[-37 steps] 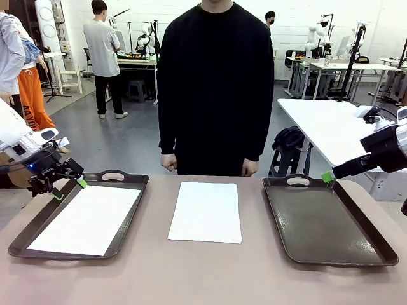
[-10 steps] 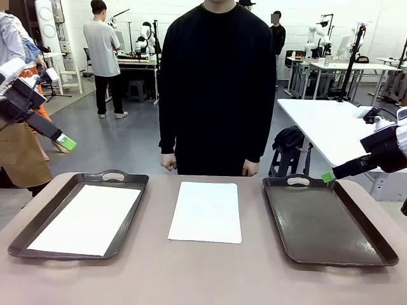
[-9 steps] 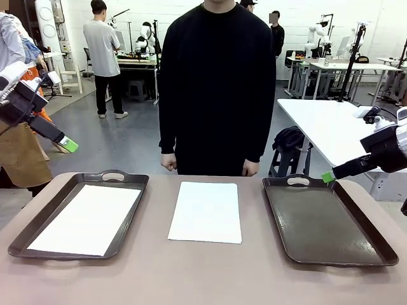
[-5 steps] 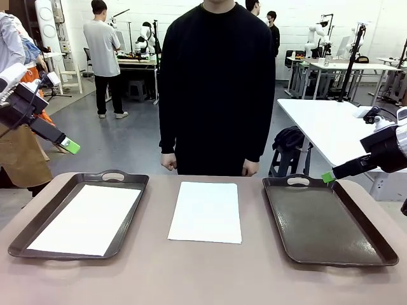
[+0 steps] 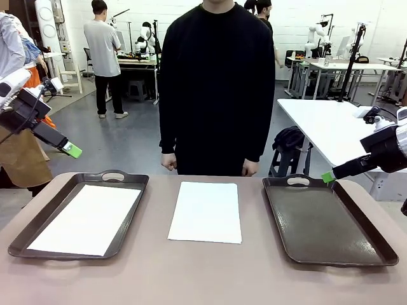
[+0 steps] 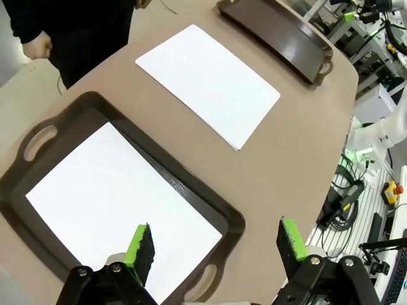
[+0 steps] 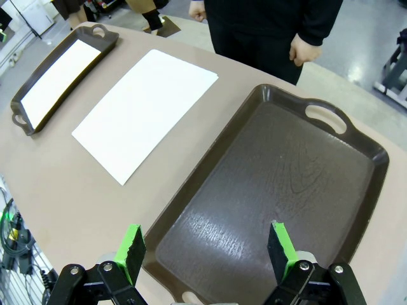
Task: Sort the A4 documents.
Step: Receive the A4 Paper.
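- Paper sheet (image 5: 86,219), plain white, lies flat inside the left brown tray (image 5: 131,213) on the table (image 5: 203,273).
- Second white A4 document (image 5: 206,211) lies on the bare tabletop between the two trays, just in front of the standing person (image 5: 216,82).
- Right brown tray (image 5: 324,222) shows its dark bottom.
- Left gripper (image 6: 215,244) hangs high at the table's left side, looking down on the left tray, fingers spread wide, holding nothing.
- Right gripper (image 7: 206,251) hovers over the right tray, fingers likewise spread apart, nothing between them.
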Controlling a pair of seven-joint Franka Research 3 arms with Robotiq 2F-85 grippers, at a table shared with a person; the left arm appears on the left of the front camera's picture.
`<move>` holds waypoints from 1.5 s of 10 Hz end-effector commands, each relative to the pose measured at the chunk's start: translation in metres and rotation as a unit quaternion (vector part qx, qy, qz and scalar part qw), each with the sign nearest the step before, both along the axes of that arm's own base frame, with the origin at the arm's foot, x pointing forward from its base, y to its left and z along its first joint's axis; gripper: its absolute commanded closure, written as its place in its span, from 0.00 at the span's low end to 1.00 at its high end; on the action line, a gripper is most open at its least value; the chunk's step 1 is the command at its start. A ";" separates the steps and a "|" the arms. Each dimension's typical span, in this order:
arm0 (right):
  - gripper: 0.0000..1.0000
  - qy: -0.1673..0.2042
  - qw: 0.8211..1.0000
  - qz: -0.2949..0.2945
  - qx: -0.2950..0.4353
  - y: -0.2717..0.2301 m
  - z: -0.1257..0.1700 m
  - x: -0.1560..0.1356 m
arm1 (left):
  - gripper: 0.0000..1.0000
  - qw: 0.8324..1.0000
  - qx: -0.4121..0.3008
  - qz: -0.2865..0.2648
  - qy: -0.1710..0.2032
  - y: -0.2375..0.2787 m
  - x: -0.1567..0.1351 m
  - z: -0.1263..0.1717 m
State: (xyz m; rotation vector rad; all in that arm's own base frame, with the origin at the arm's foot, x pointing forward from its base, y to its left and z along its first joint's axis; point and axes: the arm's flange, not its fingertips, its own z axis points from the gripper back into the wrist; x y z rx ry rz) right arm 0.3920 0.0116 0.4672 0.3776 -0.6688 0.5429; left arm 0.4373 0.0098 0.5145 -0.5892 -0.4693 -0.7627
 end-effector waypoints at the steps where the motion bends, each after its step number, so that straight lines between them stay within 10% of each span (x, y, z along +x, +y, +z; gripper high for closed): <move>1: 0.00 -0.001 1.000 0.005 0.011 0.000 -0.003 0.003 | 0.00 1.000 0.002 -0.008 -0.001 -0.002 0.000 -0.001; 15: 0.00 -0.001 1.000 0.005 0.011 0.000 -0.003 0.003 | 0.00 1.000 0.002 -0.008 -0.001 -0.002 0.000 -0.001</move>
